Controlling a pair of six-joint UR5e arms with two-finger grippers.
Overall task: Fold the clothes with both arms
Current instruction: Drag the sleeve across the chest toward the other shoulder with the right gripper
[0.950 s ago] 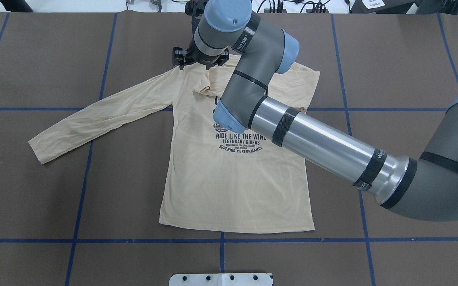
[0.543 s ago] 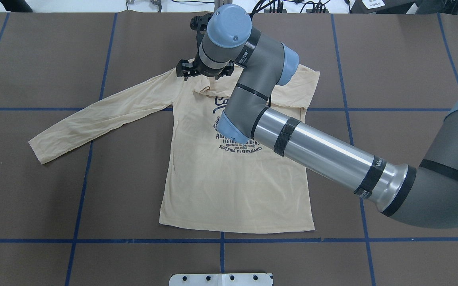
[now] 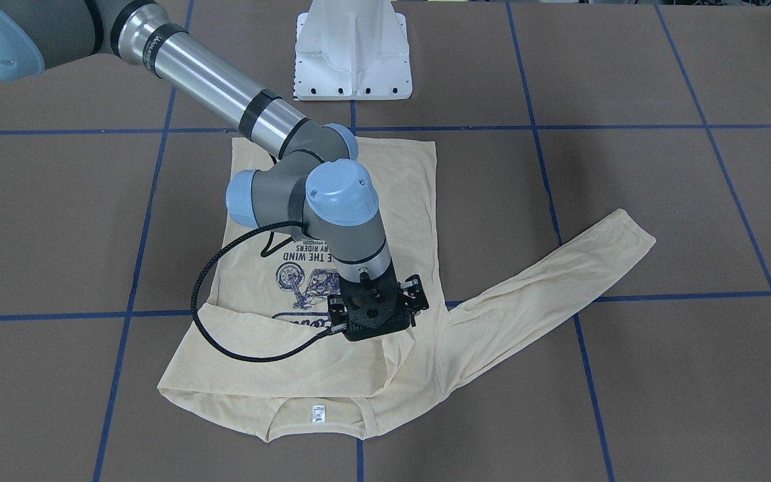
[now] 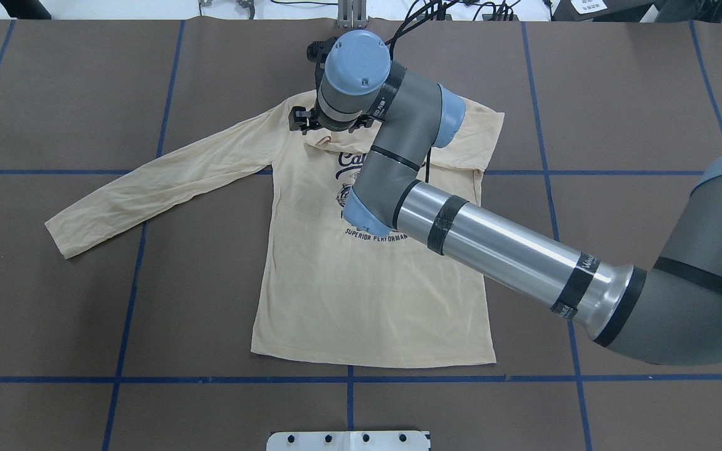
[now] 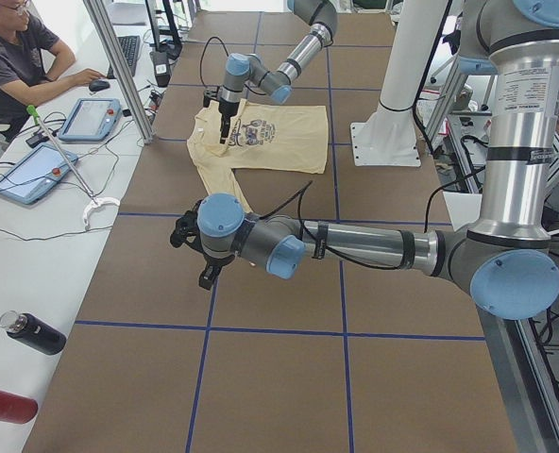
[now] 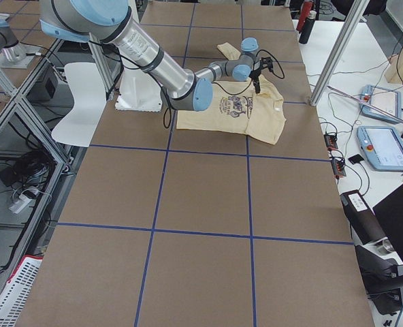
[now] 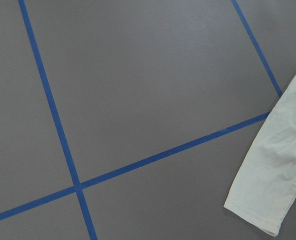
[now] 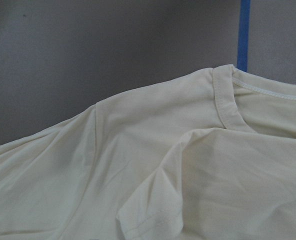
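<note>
On the counter (image 4: 54, 313) the shirt (image 4: 367, 294) lies flat, print up, one sleeve folded over the chest, the other sleeve (image 4: 148, 181) stretched out. The right gripper (image 3: 375, 314) hovers above the folded cuff (image 8: 153, 220); the left gripper (image 5: 204, 269) hangs near the outstretched one. We have the fingers of both apart. We fear a pinch here takes two layers, or the hanging cable (image 3: 251, 359) drags the thin knit and undoes the fold.

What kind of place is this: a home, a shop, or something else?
Most likely a robotics lab or test cell. A right arm and a left arm stand at a table marked with a grid of blue tape, and an operator sits alongside with control tablets.
</note>
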